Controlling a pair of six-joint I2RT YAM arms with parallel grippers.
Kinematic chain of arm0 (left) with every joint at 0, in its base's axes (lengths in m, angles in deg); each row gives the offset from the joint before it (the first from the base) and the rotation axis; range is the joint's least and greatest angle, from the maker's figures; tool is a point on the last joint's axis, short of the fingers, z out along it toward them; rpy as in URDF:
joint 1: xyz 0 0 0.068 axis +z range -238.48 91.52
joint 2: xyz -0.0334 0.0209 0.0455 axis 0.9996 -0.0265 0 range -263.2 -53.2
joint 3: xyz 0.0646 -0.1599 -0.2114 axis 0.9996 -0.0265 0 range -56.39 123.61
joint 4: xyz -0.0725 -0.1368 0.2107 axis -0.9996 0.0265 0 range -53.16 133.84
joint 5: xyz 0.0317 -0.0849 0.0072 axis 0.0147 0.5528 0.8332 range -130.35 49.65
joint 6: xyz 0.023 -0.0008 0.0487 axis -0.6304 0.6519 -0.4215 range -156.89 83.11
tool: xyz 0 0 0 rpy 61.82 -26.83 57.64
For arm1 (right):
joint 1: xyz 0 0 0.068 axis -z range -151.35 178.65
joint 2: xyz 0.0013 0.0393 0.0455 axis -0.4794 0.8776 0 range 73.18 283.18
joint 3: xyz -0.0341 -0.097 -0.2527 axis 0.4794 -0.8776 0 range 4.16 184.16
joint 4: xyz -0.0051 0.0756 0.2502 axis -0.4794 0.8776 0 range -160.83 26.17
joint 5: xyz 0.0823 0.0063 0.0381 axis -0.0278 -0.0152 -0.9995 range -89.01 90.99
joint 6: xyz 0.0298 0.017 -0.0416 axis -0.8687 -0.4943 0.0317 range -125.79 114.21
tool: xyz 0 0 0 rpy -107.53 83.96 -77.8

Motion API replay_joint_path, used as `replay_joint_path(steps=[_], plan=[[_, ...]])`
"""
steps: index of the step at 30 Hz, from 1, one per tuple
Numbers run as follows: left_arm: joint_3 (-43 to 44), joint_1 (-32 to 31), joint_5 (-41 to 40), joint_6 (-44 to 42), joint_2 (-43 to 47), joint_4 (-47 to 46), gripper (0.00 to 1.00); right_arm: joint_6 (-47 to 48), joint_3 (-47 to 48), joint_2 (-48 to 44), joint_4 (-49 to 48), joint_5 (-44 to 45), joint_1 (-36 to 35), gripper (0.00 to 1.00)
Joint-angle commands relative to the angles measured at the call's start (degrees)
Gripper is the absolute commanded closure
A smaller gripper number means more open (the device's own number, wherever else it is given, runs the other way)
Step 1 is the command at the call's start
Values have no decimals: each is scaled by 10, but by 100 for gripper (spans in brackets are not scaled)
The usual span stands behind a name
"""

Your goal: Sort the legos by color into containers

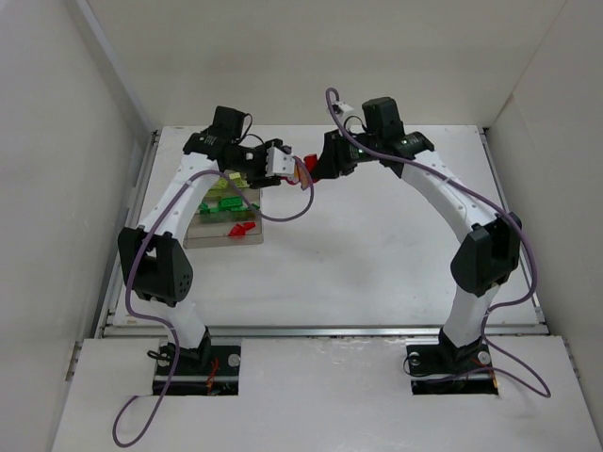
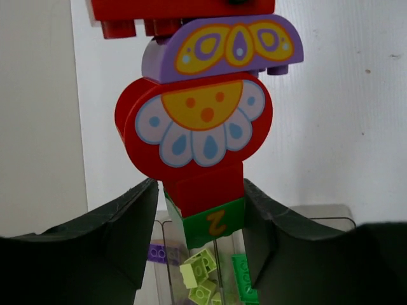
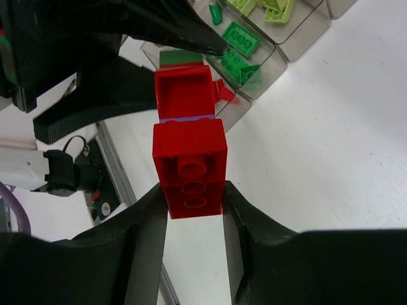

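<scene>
Left gripper [image 2: 200,219] is closing on the green brick [image 2: 215,222] under the flower piece [image 2: 197,121], while the right gripper [image 3: 193,203] grips the red brick [image 3: 189,162] at the stack's other end. The stack hangs in the air just beside the tray [image 1: 221,243], which holds lime bricks [image 1: 226,188], green bricks [image 1: 212,209] and red bricks [image 1: 243,227].

We're looking at a robotics lab here, a boxed-in test cell. Plain white panels [image 1: 57,169] are closing in a white table [image 1: 377,264] on three sides. A metal rail [image 1: 320,330] is running along the near edge. The left arm [image 1: 165,254] and right arm [image 1: 471,245] are sitting bolted down on base plates [image 1: 196,365], with purple cables [image 1: 116,428] looping loose.
</scene>
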State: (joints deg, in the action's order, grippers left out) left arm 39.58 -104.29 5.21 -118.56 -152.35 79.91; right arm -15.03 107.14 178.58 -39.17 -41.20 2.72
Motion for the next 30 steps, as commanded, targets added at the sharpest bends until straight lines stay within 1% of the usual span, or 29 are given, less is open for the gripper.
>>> replay_joint_path(steps=[1,2,3,6,7,10,13,15,16,18,19,20,24,25,29,30], plan=[[-5,-4,-7,66,11,-45,52,0,-1,-33,-29,-17,-5,100],[-5,-10,-13,78,11,-52,59,0,-1,-33,-35,-17,-5,100],[-5,-10,-21,89,11,-57,72,0,-1,-33,-35,-17,-5,100],[-5,-23,-42,127,11,-80,95,-5,-1,-33,-35,-23,-5,100],[-5,-23,-48,132,11,-80,100,-5,-1,-33,-35,-23,-5,100],[-10,-23,-54,132,16,-80,100,-5,-1,-27,-47,-30,-5,100],[-10,-23,-54,132,16,-80,100,-5,4,-12,-47,-49,-5,55],[-4,-29,-49,138,16,-80,100,-11,9,-6,-52,-70,-5,40],[3,-29,-43,138,16,-80,100,-19,16,3,-59,-70,-5,27],[9,-29,-36,152,16,-86,100,-28,23,17,-75,-82,-5,21],[9,-29,-35,157,16,-91,100,-38,29,17,-81,-82,-5,16],[14,-34,-29,164,16,-91,100,-43,36,31,-92,-82,-5,14],[19,-34,-29,194,16,-107,100,-57,66,62,-80,-61,-5,14],[19,-34,-29,201,16,-114,100,-62,66,68,-80,-61,-5,15],[25,-40,-35,239,11,-136,100,-75,85,82,-91,-66,-5,30],[31,-46,-35,251,11,-144,100,-76,85,82,-91,-66,-5,38]])
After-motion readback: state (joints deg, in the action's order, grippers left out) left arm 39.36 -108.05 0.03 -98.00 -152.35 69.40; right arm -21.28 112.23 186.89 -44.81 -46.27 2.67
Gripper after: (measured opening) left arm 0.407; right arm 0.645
